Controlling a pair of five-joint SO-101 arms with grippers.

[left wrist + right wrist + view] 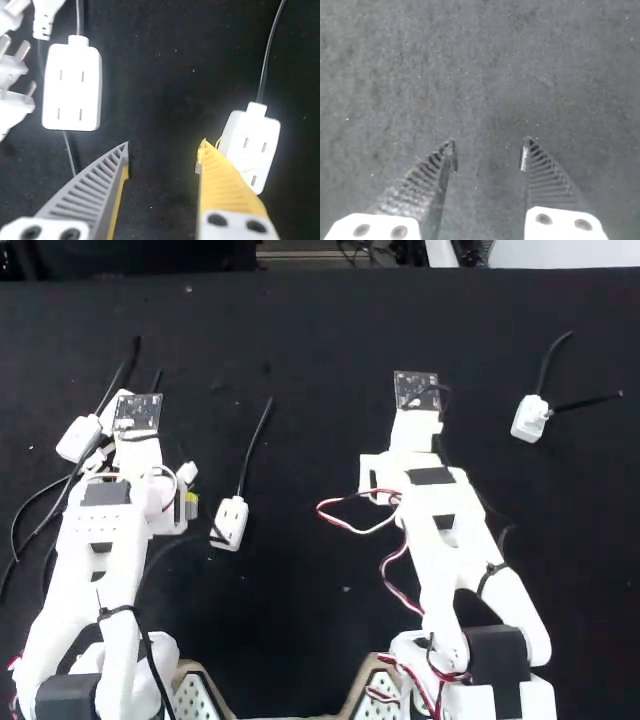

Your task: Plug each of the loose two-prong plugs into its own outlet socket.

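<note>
The bench (pixel 300 330) was black and matte, speckled with pale lint beneath the right hand (pixel 487 145) and the left hand (pixel 163 146). Past its far edge, well beyond both hands, lay a dim strip of room with dark cables (pixel 352 250) and a white surface (pixel 560 250).

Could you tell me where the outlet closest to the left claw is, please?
In the high view the outlet lies between the arms; the left wrist view shows it beside the yellow finger of the left claw.

left end effector (pixel 164 144) spread, right (pixel 488 141) apparently likewise
</note>
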